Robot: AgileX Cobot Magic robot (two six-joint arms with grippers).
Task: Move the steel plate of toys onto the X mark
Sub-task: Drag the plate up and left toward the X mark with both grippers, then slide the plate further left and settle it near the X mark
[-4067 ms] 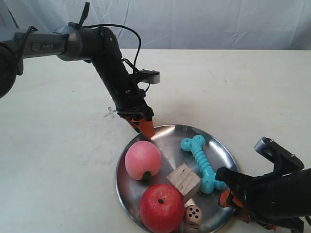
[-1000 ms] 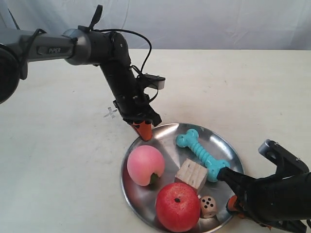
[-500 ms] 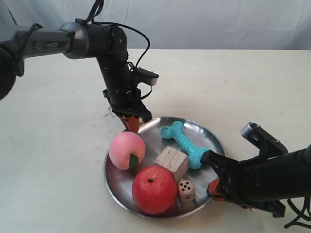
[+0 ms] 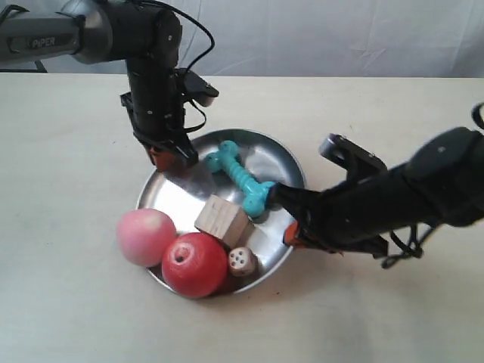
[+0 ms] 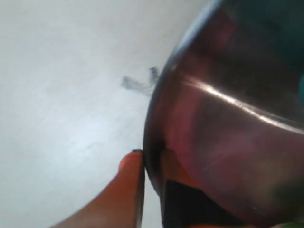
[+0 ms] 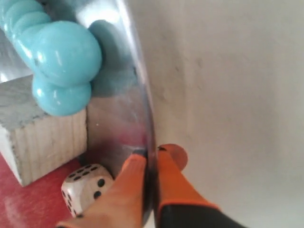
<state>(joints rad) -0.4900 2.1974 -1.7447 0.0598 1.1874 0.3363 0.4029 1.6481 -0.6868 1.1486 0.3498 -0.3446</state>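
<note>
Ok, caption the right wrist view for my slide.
Right pincer grips the steel plate by its rim; die, wooden cube and teal bone inside.

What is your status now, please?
Left gripper, right gripper: both shut on steel plate rim. X mark at the plate's edge, partly hidden. Peach overhanging rim.

Right gripper (image 6: 150, 156) pinches plate (image 6: 138, 90) rim, one finger each side. Inside: bone (image 6: 61, 57) beside cube (image 6: 42, 128), die (image 6: 85, 187) near fingers, apple (image 6: 19, 206) partly visible.
</note>
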